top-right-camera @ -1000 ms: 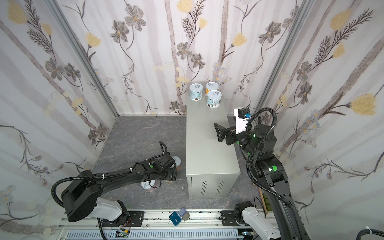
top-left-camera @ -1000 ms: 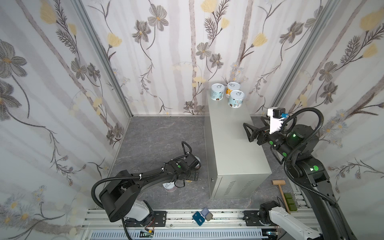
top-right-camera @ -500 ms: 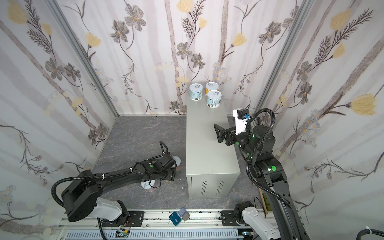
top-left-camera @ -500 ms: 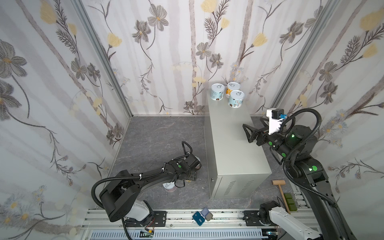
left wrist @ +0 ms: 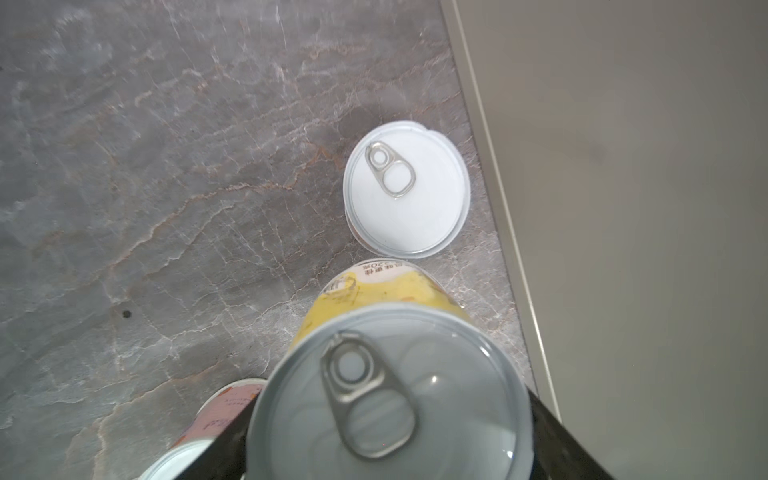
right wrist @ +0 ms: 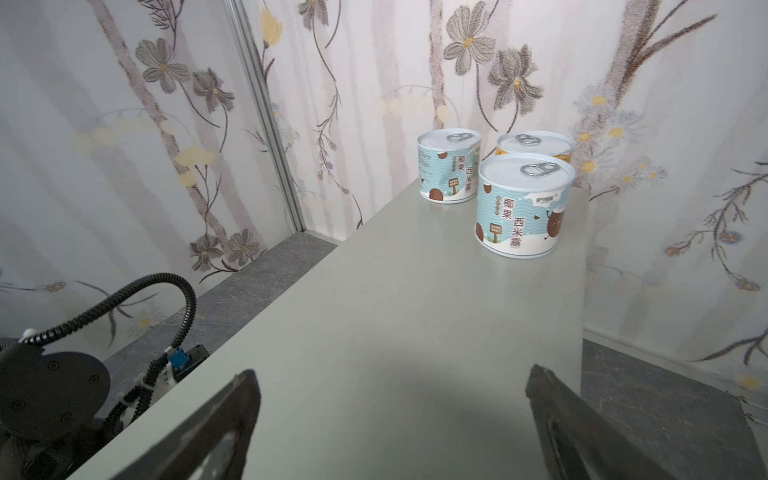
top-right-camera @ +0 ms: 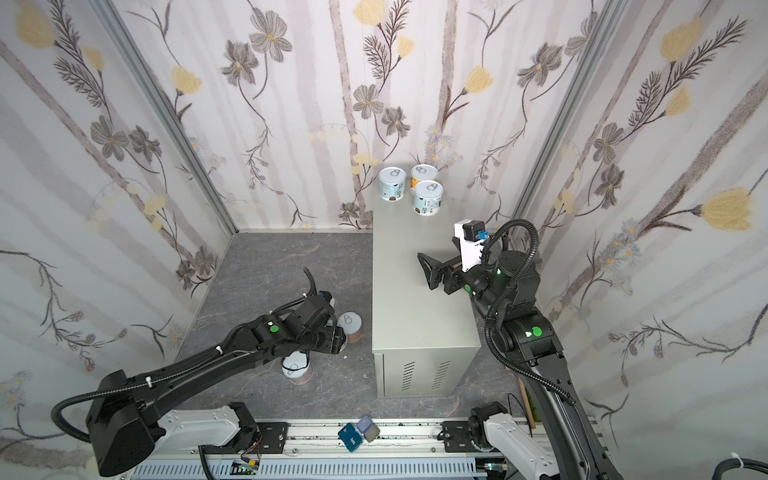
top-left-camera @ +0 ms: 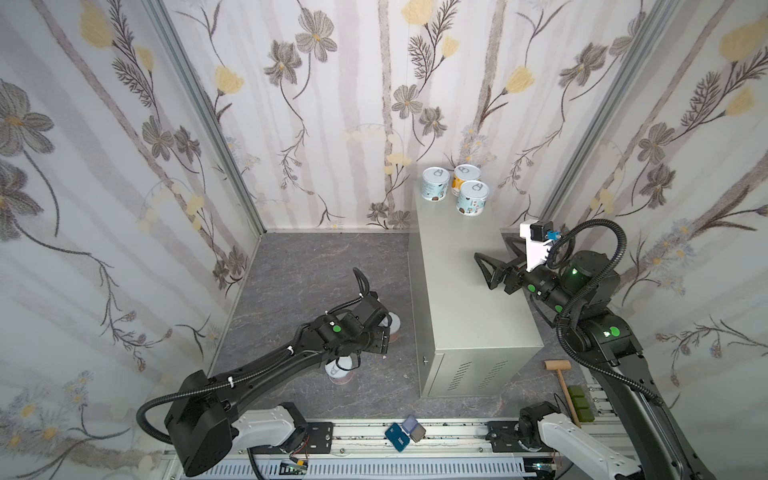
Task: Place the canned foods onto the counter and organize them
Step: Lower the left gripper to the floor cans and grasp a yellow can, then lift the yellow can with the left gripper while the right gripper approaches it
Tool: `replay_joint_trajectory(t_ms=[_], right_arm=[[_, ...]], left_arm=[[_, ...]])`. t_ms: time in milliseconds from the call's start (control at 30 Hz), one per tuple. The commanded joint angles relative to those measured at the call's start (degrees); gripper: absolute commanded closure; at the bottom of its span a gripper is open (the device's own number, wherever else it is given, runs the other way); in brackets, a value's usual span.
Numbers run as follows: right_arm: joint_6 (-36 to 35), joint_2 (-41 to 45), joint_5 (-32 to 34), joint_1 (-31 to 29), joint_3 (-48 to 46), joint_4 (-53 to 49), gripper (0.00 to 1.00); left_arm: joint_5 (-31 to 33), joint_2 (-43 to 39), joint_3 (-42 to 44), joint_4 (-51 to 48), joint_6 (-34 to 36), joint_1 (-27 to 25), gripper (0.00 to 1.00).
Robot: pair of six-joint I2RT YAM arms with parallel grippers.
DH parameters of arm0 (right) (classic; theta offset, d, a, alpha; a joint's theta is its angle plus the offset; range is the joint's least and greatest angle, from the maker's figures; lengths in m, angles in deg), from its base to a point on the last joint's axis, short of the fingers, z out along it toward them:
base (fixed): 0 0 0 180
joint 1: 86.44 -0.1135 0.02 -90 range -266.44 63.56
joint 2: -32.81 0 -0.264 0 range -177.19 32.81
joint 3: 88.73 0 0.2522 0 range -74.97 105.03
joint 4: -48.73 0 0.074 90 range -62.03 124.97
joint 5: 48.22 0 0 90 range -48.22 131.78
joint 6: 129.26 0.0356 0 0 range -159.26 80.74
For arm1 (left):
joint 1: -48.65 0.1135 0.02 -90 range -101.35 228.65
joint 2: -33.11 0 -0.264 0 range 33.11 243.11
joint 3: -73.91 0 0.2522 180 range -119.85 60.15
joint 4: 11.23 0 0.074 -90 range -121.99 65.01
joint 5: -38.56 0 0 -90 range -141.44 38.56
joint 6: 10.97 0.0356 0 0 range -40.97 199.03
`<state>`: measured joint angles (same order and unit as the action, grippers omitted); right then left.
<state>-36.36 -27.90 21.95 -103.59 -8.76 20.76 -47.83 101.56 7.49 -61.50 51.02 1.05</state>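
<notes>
My left gripper is shut on a yellow-labelled can, low over the floor beside the counter. In both top views the left gripper hides that can. Two more cans stand on the floor: a white-lidded one by the counter's side and a pink one under my left arm. Three cans stand at the counter's far end: two light blue and one orange. My right gripper hangs open and empty above the counter's right edge.
Flowered walls close in the floor on three sides. A wooden mallet and green blocks lie at the front right, beyond the counter. Small blue and grey items sit on the front rail.
My left gripper's jaws have closed onto the yellow can. The right arm has drifted slightly and its gripper stays open.
</notes>
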Motion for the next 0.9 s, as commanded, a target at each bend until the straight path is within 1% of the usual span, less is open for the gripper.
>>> replay_joint_trajectory(t_ms=[0,133,233,400,500,700,733,767,867], right_arm=[[-1.39,-0.93,-3.80,-0.97,-0.48,4.12,0.00],[-4.14,-1.93,-6.44,-3.91,-0.15,3.26,0.00],[-8.26,-3.11,-5.96,-8.66,1.34,0.42,0.00],[-14.09,-5.09,-1.69,-17.71,4.78,-4.63,0.00],[-16.58,-6.02,-0.87,-21.53,6.95,-7.20,0.00],[-19.84,-8.97,2.00,-28.88,11.23,-12.04,0.00],[-20.35,-9.39,2.98,-29.87,11.73,-12.66,0.00],[-21.14,-9.97,4.42,-32.57,12.41,-13.44,0.00],[-22.14,-11.28,10.19,-37.39,13.75,-13.73,0.00]], left_arm=[[-4.22,-4.14,-2.18,-2.30,3.14,2.37,0.55],[-11.15,-8.67,-6.17,-4.64,5.98,6.15,0.56],[-16.58,-9.99,-10.47,-6.62,8.54,8.53,0.56],[-23.80,-10.09,-18.47,-10.03,12.35,11.04,0.56],[-27.88,-10.01,-22.36,-10.65,13.61,12.28,0.56],[-33.25,-8.56,-32.32,-14.36,16.90,13.34,0.57],[-34.25,-8.42,-33.47,-14.56,17.17,13.47,0.57],[-35.20,-8.20,-34.51,-14.60,17.44,13.53,0.57],[-36.87,-7.67,-36.50,-14.43,17.42,13.62,0.57]])
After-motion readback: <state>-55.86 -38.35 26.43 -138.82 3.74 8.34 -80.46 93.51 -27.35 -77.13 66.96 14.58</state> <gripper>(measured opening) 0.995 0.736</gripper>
